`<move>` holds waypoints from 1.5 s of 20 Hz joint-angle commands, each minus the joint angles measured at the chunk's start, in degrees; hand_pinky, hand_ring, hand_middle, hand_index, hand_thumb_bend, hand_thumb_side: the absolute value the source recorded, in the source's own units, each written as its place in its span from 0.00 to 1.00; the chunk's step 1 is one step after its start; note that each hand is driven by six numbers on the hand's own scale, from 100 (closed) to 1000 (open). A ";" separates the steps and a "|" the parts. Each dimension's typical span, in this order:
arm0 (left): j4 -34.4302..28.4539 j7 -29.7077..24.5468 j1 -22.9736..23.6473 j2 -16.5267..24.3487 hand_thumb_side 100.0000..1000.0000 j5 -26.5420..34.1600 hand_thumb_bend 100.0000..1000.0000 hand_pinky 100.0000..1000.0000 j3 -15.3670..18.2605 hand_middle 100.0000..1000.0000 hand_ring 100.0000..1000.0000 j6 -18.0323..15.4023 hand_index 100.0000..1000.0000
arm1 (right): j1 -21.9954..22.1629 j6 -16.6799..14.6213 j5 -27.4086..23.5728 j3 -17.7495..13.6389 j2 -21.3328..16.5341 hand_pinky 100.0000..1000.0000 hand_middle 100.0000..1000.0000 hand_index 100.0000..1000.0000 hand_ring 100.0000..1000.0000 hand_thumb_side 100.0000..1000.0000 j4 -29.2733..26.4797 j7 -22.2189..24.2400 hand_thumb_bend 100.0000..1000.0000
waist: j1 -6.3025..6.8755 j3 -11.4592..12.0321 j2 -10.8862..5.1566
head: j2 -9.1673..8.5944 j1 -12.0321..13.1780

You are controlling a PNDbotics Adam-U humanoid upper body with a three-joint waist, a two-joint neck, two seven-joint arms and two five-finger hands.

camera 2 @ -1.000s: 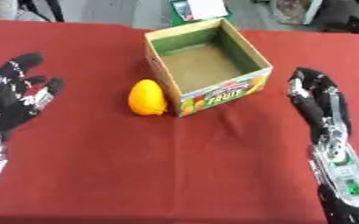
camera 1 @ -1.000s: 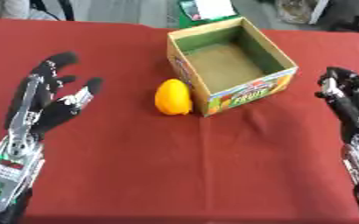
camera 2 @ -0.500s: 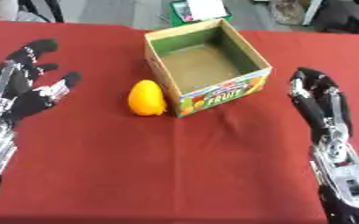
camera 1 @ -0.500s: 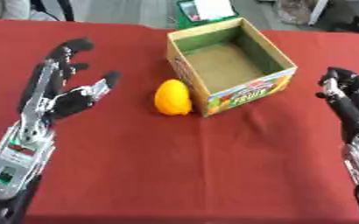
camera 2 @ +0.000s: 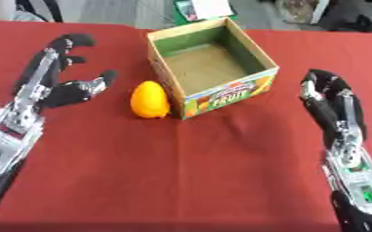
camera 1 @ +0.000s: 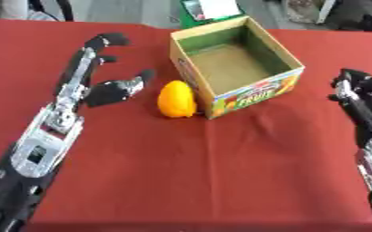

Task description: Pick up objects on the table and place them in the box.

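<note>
- Left hand is stretched out over the counter, forearm running up from the lower left corner, palm turned toward the fruit.
- Its fingers are open wide but curved, thumb pointing across at the fruit, and there is nothing in them.
- The orange-yellow fruit lies on the red cloth just past that thumb tip, with a small gap between them (no contact that I can see).
- On the fruit's far side from the fingers stands the open cardboard box, its near corner right against the fruit, its inside bare brown.
- Right hand rests low on the right, well apart from the box, fingers up, curled well over, holding nothing.
- The right eye view shows that right hand and forearm nearly whole; the left eye view crops it at the edge.
- The left eye view shows more of the left forearm.
</note>
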 commanded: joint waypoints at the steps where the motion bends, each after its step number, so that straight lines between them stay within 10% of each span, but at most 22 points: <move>1: 3.40 -0.43 -2.26 -1.00 0.18 -3.09 0.51 0.80 -1.30 0.81 0.96 0.02 0.74 | -0.57 -0.12 -0.47 -0.12 -0.78 0.59 0.57 0.71 0.70 0.32 -1.22 0.38 0.00 | 0.08 -0.31 -1.08 | 0.36 0.31; 17: 12.35 -3.37 -3.48 -4.49 0.19 -9.19 0.56 0.77 -4.68 0.78 0.92 -2.16 0.73 | -0.70 -0.06 -0.54 0.06 -0.61 0.59 0.57 0.71 0.70 0.31 -1.20 0.53 0.00 | -0.12 -0.85 -0.77 | 0.26 0.73; 30: 13.53 -4.61 -3.60 -4.72 0.00 -12.65 0.42 0.69 -4.55 0.64 0.78 -0.44 0.59 | -0.71 -0.02 -0.56 0.14 -0.44 0.59 0.57 0.71 0.70 0.31 -1.05 0.61 0.00 | -0.16 -1.08 -0.82 | 0.12 0.70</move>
